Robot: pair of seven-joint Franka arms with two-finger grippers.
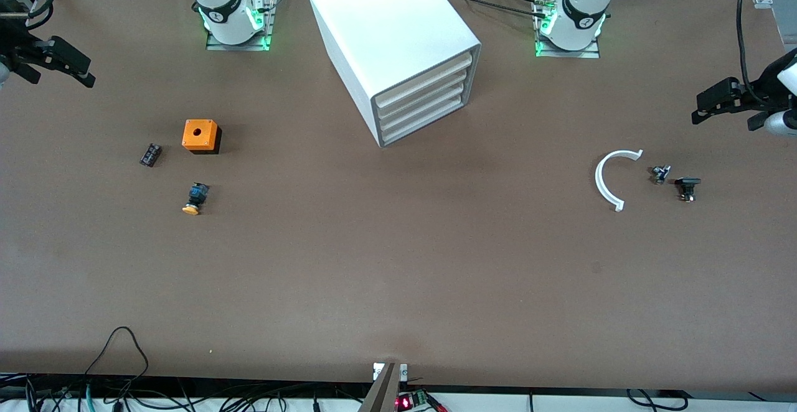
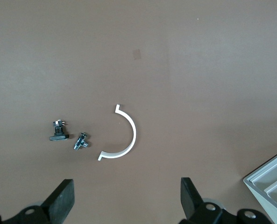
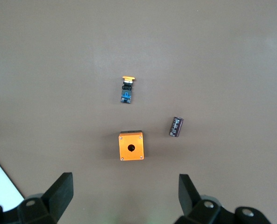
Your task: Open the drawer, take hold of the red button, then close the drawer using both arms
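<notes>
A white cabinet stands on the brown worktop between the two arm bases, turned at an angle. Its front holds four wide, shallow white drawers stacked one above another, all pushed in, with plain fronts. No red-capped button shows in any view.

The left gripper hangs high over the left arm's end of the worktop, jaws wide apart and holding nothing. Under it lie a white half-ring and two small dark parts.

The right gripper hangs over the right arm's end, jaws likewise apart and empty. Near it sit an orange cube with a hole, a small black block and a yellow-orange-capped button.
</notes>
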